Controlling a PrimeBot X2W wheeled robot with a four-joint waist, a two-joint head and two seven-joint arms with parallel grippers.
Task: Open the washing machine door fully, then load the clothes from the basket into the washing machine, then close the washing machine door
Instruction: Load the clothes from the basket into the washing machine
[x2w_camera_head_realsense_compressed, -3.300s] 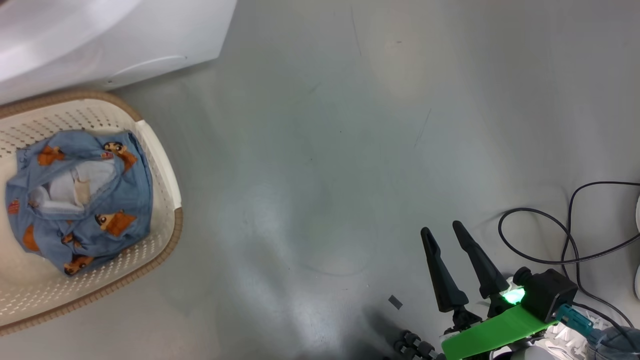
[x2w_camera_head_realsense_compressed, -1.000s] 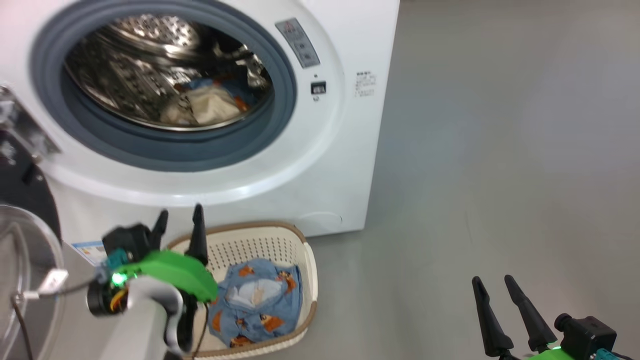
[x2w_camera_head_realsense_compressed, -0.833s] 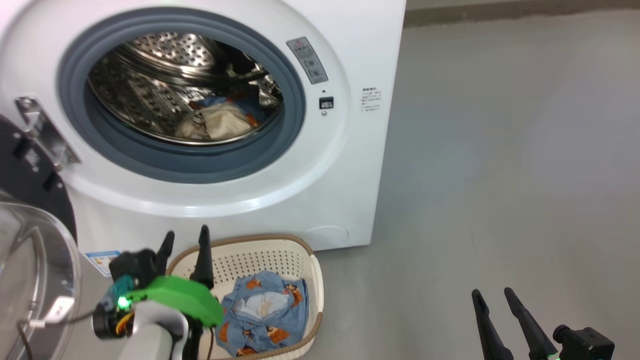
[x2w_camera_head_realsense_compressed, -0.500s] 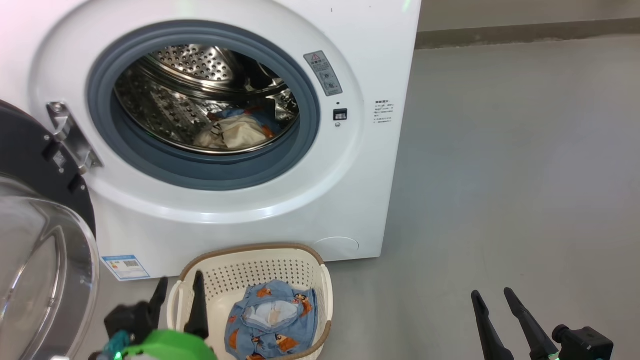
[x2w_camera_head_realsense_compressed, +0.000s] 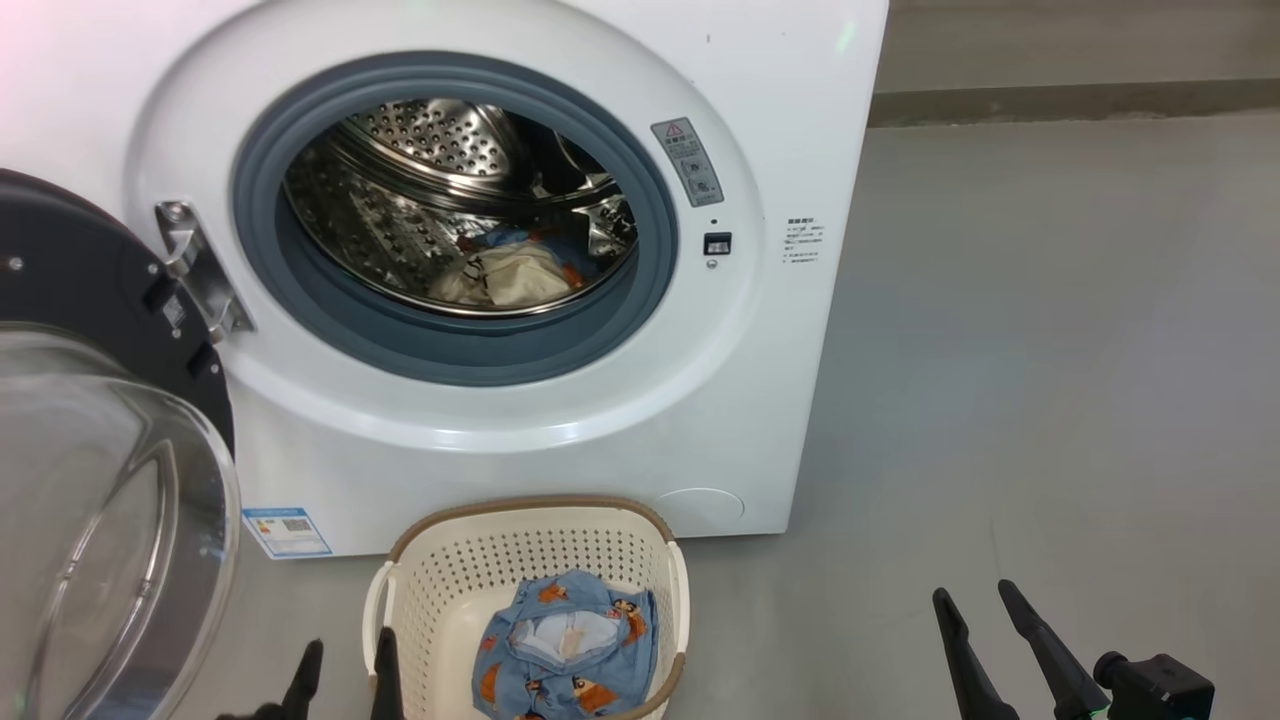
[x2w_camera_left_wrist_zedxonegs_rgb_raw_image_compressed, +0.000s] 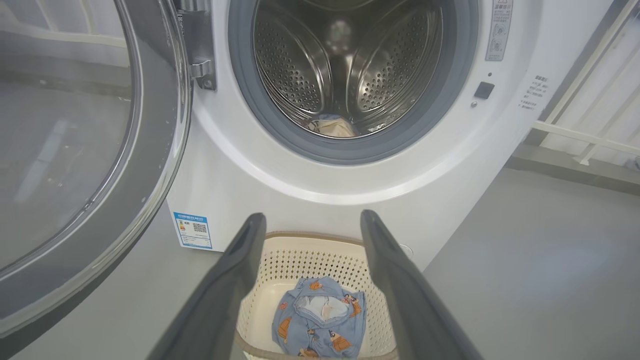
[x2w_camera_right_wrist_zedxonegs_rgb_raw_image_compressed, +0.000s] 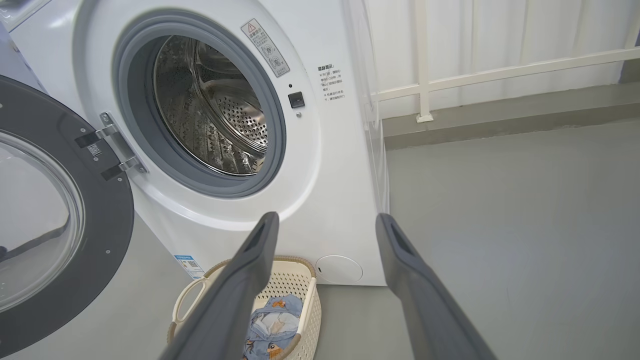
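Blue garment (x2w_camera_head_realsense_compressed: 570, 655) lies in the basket's (x2w_camera_head_realsense_compressed: 530, 503) near end, just right of my left gripper (x2w_camera_head_realsense_compressed: 347, 660). It and my right gripper (x2w_camera_head_realsense_compressed: 972, 592) gape empty. The head view shows a cream garment (x2w_camera_head_realsense_compressed: 505, 275) in the drum (x2w_camera_head_realsense_compressed: 400, 200); the right wrist view adds a white railing (x2w_camera_right_wrist_zedxonegs_rgb_raw_image_compressed: 500, 72).

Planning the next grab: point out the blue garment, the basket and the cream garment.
blue garment (x2w_camera_head_realsense_compressed: 565, 640), head view, pale lining
basket (x2w_camera_head_realsense_compressed: 520, 550), head view, perforated back wall
cream garment (x2w_camera_head_realsense_compressed: 510, 280), head view, its middle

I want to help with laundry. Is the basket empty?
No, not empty: the basket holds a crumpled light blue garment with orange-brown prints.
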